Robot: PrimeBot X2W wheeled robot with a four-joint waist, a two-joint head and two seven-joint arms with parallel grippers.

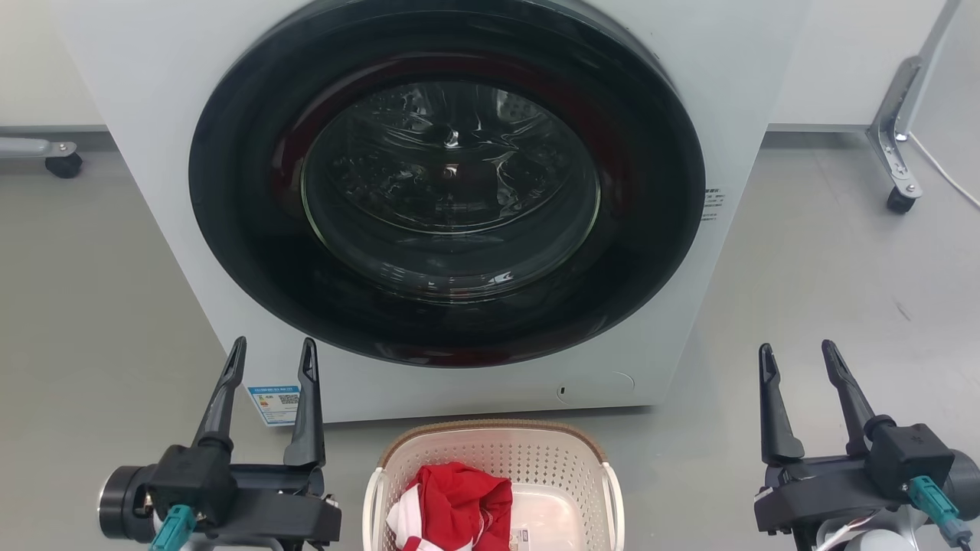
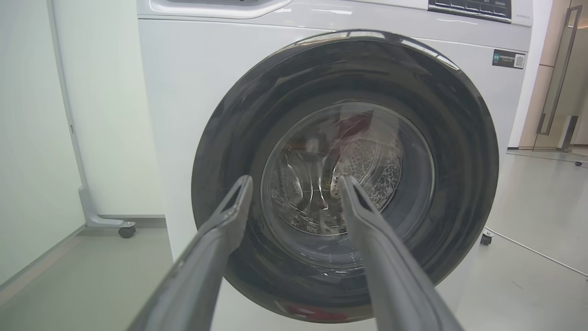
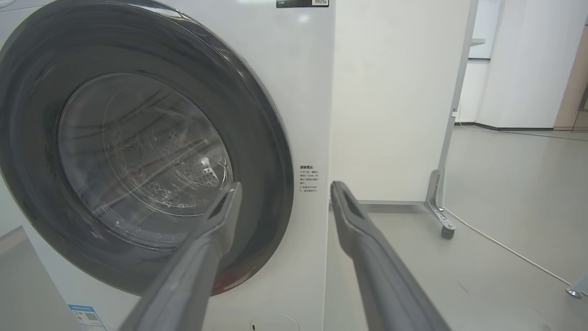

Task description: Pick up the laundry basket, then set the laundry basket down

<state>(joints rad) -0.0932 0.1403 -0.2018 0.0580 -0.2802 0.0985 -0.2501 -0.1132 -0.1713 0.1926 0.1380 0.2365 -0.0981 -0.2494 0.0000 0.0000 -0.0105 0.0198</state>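
The laundry basket (image 1: 582, 467), cream-white and perforated with a brown rim, stands on the floor at the bottom middle of the head view, right in front of the washing machine. A red and white garment (image 1: 459, 505) lies inside it. My left gripper (image 1: 273, 353) is open to the basket's left, fingers pointing up the view, nothing between them. My right gripper (image 1: 798, 356) is open to the basket's right, also holding nothing. In the left wrist view the left gripper (image 2: 296, 183) points at the washer door; in the right wrist view the right gripper (image 3: 285, 189) points at the washer's right edge.
A white front-loading washing machine (image 1: 735, 99) with a shut dark round door (image 1: 448, 180) stands just behind the basket. Wheeled partition legs (image 1: 892, 145) stand at the right and far left (image 1: 61, 162). A cable (image 3: 505, 248) runs over the grey floor at the right.
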